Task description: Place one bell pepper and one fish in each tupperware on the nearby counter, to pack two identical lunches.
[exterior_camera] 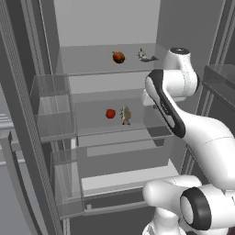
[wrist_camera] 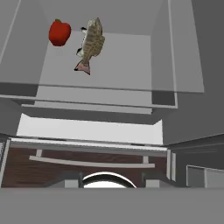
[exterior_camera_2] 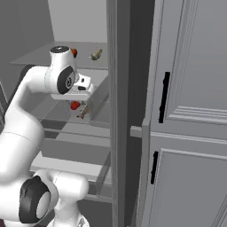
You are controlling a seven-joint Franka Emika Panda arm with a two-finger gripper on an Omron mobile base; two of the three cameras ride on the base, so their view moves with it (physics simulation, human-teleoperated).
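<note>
tool (exterior_camera_2: 88, 87) near spiky tan fish (wrist_camera: 90, 43)

We're looking into an open fridge (exterior_camera: 110, 27) here, pale grey back wall and flat, even light. Glass shelves (exterior_camera: 114, 131) stack up inside, and clear bins (exterior_camera: 53, 108) hang along the left edge. Off to the right we've got tall grey cabinet doors (exterior_camera_2: 190, 111) with black handles (exterior_camera_2: 165, 97). In the hand view, there's a dark brown wood panel (wrist_camera: 87, 173) under the lowest white ledge (wrist_camera: 89, 130).
</note>
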